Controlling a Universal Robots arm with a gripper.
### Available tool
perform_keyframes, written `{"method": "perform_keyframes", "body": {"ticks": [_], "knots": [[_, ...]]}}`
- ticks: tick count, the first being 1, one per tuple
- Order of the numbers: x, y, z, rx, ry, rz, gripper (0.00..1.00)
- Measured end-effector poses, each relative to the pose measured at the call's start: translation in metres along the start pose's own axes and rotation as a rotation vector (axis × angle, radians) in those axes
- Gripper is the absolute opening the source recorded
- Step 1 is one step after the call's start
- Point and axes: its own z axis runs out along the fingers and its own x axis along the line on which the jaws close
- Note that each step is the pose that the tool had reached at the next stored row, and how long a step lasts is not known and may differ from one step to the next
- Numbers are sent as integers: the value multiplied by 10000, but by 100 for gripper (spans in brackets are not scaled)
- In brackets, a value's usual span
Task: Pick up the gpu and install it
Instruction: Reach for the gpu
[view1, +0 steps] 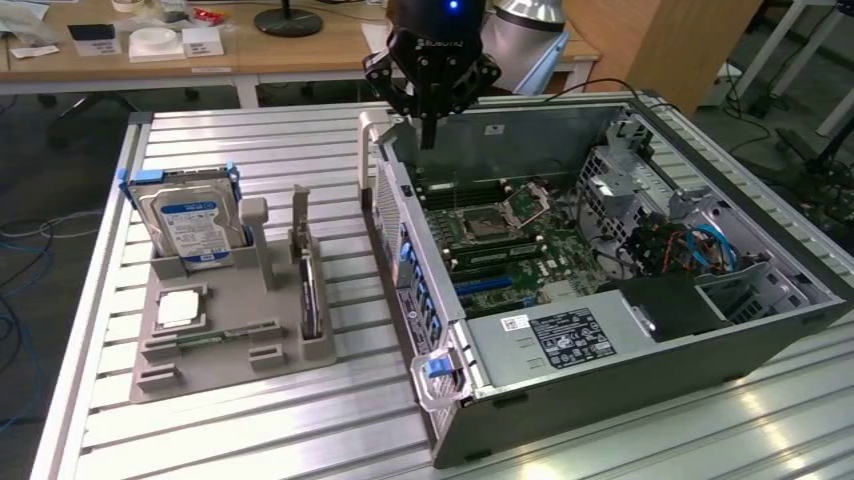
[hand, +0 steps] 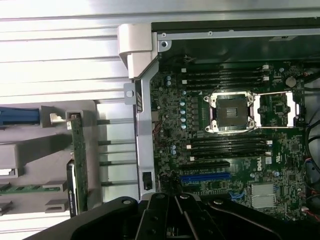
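Note:
The gpu (view1: 308, 298) is a thin dark card standing on edge in a slot of the grey holder (view1: 227, 365), at the exterior view's left of the open computer case (view1: 694, 330). In the wrist view the gpu (hand: 77, 160) shows edge-on, with a green board edge. My gripper (view1: 427, 135) hangs above the case's near-left wall, over the motherboard (view1: 501, 235). Its fingers are shut together with nothing between them. In the wrist view the gripper (hand: 175, 220) hovers near the blue expansion slot (hand: 205, 176), well away from the card.
The holder also carries a hard drive (view1: 194, 225) with a blue-white label, a processor chip (view1: 178, 308) and a green memory stick (view1: 214, 338). A power supply (view1: 574, 335) fills the case's front. Wooden desks (view1: 200, 60) stand behind the slatted metal table (view1: 267, 430).

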Motion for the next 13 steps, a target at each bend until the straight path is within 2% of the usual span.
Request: {"method": "perform_keyframes", "body": {"ticks": [13], "knots": [[141,-14,-4,-1,0,-1,11]]}}
